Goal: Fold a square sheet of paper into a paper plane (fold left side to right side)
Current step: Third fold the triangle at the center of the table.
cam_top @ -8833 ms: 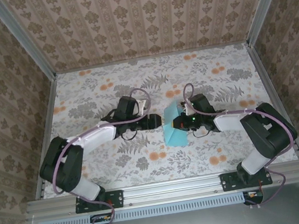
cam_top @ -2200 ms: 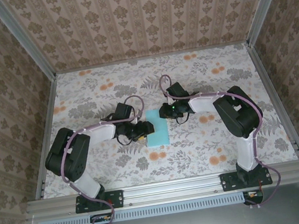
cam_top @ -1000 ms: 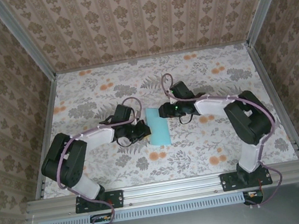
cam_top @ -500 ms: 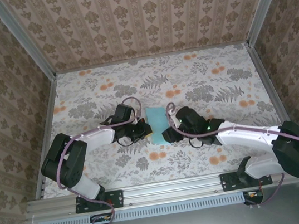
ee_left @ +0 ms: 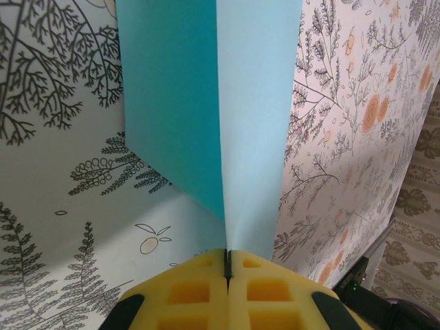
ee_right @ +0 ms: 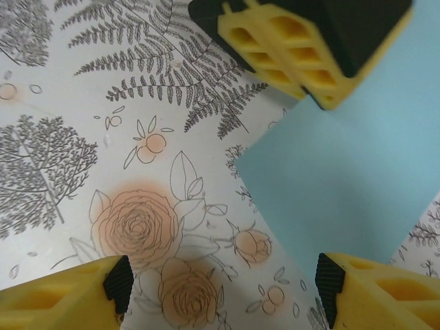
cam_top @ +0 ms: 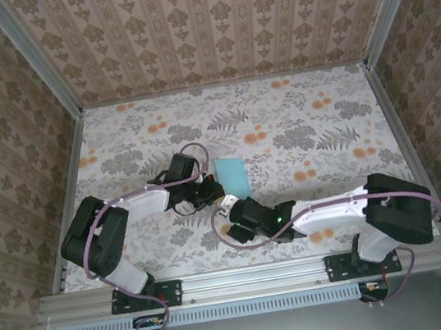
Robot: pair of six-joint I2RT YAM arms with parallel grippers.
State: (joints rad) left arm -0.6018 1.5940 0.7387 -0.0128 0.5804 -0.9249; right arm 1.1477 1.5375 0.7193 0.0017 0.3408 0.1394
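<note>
Even, soft light fills all views, without glare. Shadows are faint. Close wrist views blur slightly at the nearest foam.

Robot lab test cell, not a home. An aluminium extrusion frame (cam_top: pixel 254 276) boxes in the table (cam_top: pixel 321 117). Two arms are bolted to its rail at the bottom of frame: left arm (cam_top: pixel 91 242), right arm (cam_top: pixel 393 206), exposed cable loops (cam_top: pixel 199 147). Patterned wallpaper walls (cam_top: pixel 216 24), floral print on the table.

Your sheet of paper (cam_top: pixel 233 177) is plain light cyan-blue, folded in half into a narrow rectangle. It lies near the middle of the table, its near-left edge raised slightly off the surface.
</note>
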